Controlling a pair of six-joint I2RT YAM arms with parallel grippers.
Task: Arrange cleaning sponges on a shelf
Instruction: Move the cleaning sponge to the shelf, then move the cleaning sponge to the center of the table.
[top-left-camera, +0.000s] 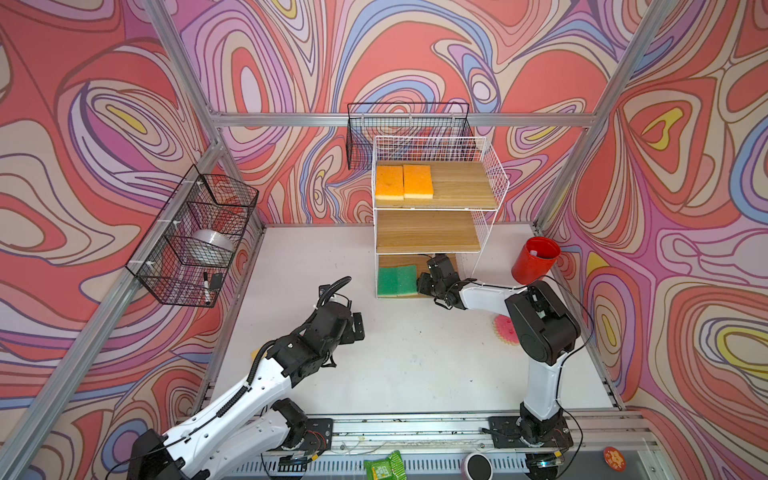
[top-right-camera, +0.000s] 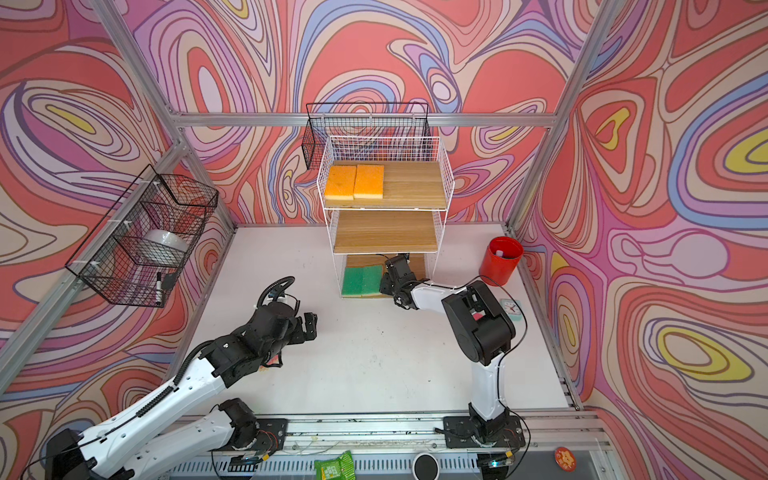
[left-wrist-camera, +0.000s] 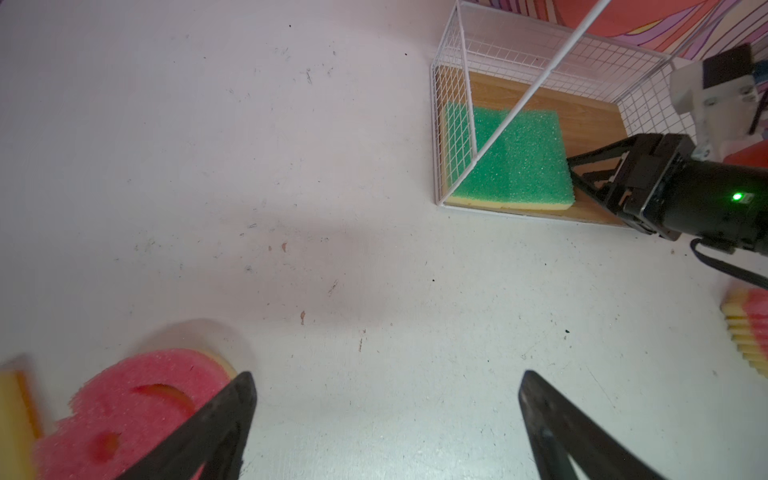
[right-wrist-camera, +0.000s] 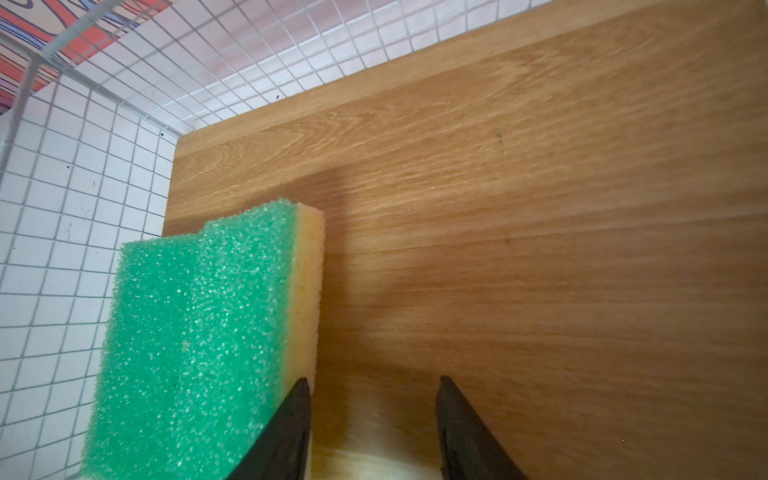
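Swirly walls ring the white bench (top-left-camera: 395, 374). The right hand (right-wrist-camera: 372, 382), jaws apart and empty, reaches onto the bottom board of the shelf (top-left-camera: 428, 232), one jaw against the green sponges (right-wrist-camera: 195, 332). The foam looks light, squashy, grippy; pinch across its yellow sides. The left hand (left-wrist-camera: 386, 374), spread wide, hovers by a pink sponge (left-wrist-camera: 124, 407), cut off; a second pink sponge (top-left-camera: 503, 328) half hides behind the right arm.

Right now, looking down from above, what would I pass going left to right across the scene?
In a top view: black wire basket on the wall → left gripper, open → green sponges → red cup.
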